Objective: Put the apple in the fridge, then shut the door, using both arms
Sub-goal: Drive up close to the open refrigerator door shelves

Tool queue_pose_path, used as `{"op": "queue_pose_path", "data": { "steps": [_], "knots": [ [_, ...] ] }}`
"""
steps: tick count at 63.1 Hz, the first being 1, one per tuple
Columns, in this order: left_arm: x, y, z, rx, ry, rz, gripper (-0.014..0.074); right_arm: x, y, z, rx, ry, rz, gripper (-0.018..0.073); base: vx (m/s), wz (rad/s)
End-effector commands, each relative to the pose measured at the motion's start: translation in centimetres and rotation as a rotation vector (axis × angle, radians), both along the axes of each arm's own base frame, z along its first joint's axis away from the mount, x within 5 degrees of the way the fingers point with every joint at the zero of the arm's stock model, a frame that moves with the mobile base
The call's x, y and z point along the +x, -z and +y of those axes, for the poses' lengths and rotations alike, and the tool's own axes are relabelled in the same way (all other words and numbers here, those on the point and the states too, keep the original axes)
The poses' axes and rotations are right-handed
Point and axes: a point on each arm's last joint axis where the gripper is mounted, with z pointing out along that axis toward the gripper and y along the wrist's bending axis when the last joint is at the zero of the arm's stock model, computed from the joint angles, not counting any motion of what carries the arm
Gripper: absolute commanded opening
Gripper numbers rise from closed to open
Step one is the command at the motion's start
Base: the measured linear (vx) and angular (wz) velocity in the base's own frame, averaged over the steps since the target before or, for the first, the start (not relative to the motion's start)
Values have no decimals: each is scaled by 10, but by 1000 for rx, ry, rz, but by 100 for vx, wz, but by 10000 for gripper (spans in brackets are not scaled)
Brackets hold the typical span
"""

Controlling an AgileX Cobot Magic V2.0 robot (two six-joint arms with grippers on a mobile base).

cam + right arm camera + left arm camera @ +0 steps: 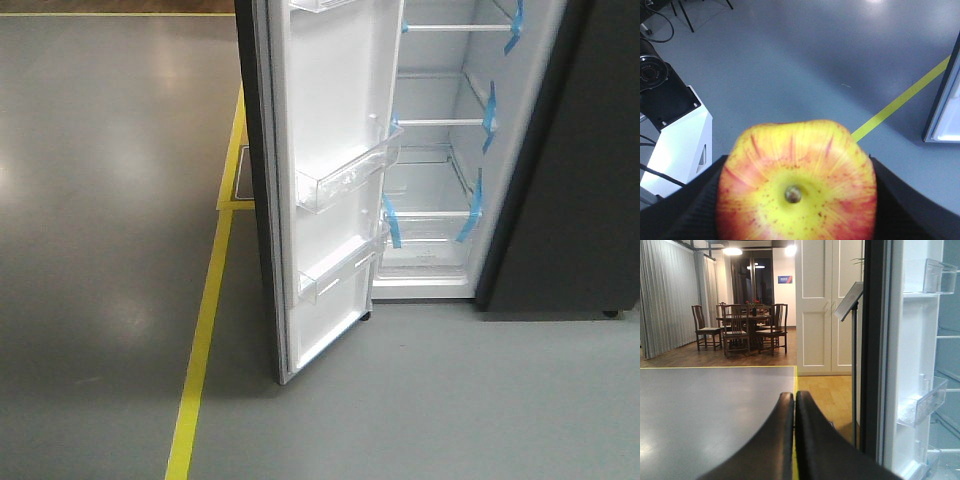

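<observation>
With the right gripper (796, 212) clenched on the apple (796, 180) over the floor (790, 60), outside the fridge (432, 90), and the left gripper (794, 407) pressed closed on nothing beside the open door (335, 100), both placing the apple inside and closing the door remain to be done.

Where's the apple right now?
In the right wrist view, the apple is clamped in the right gripper over the grey floor, near the yellow line, not yet inside the fridge.
</observation>
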Motion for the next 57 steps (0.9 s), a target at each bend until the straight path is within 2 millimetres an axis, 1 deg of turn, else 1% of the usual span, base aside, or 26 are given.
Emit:
{"op": "queue_pose_path", "data": {
  "steps": [1,57],
  "knots": [
    [-1,0,0,-13,3,-66,-6,2,-12,3,69,8,-33,367,14,9],
    [-1,0,0,-13,3,-66,-6,2,-12,3,69,8,-33,367,15,4]
  ]
}}
